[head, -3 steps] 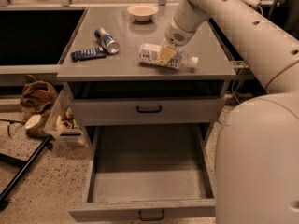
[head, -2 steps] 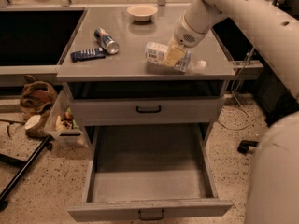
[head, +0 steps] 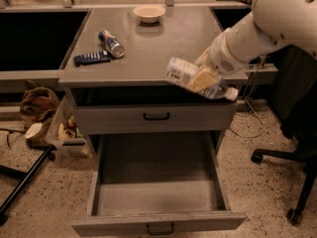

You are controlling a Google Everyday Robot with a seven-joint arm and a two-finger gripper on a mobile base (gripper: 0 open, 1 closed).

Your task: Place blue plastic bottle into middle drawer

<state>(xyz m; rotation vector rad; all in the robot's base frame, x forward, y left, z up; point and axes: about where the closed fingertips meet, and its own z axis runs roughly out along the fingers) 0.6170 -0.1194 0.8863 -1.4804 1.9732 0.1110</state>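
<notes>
My gripper (head: 202, 78) is shut on the blue plastic bottle (head: 182, 72), a clear bottle with a pale label and white cap. It holds the bottle tilted in the air, cap end low to the right, in front of the cabinet top's front edge. The middle drawer (head: 157, 182), the wide grey tray at the bottom with a small dark handle, stands pulled open and empty below the bottle. The white arm reaches in from the upper right.
On the cabinet top lie a blue-silver can (head: 111, 43), a dark blue remote-like bar (head: 91, 58) and a pale bowl (head: 149, 13). The upper drawer (head: 156, 116) with a black handle is shut. An office chair base (head: 292, 182) stands right; bags and a bin (head: 64, 133) stand left.
The bottle has been lifted off the cabinet top and carried forward past its front edge, over the open drawer. The arm has shifted.
</notes>
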